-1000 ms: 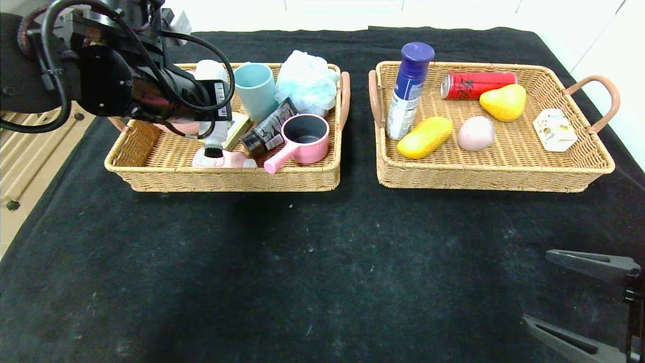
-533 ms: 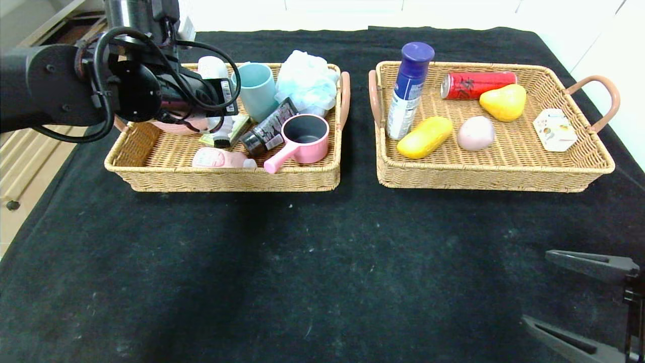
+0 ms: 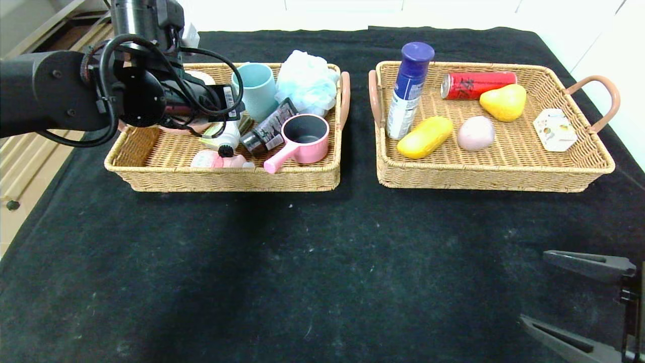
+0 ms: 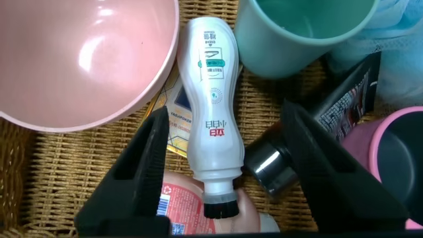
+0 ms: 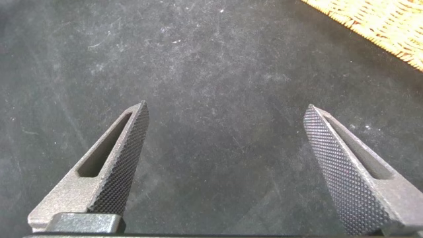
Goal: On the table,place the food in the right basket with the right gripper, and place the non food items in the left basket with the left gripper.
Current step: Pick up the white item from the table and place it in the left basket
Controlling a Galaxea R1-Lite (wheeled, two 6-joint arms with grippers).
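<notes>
My left gripper (image 4: 225, 112) hangs open over the left basket (image 3: 151, 151). The white brush-tipped bottle (image 4: 210, 99) lies between its fingers with a gap on each side, its brush end resting on the pink bottle (image 4: 192, 208). The pink saucepan (image 3: 304, 137) sits at that basket's front right. In the right basket (image 3: 504, 166) are the yellow oblong fruit (image 3: 425, 137), the grey-pink egg-shaped lump (image 3: 475, 133) and the white-and-blue can (image 3: 408, 91), which leans on the left wall. My right gripper (image 3: 569, 297) stands open and empty above the table (image 3: 322, 252) at the front right.
The left basket also holds a pink bowl (image 4: 79, 59), a teal cup (image 3: 254, 88), a blue bath puff (image 3: 305, 80) and a dark tube (image 3: 269, 128). A red can (image 3: 476, 84), a yellow pear (image 3: 504, 102) and a white box (image 3: 554, 130) lie in the right basket.
My left gripper has opened and let go of the white brush-tipped bottle, which now lies in the left basket. The left arm has shifted to the right. The right arm has not moved.
</notes>
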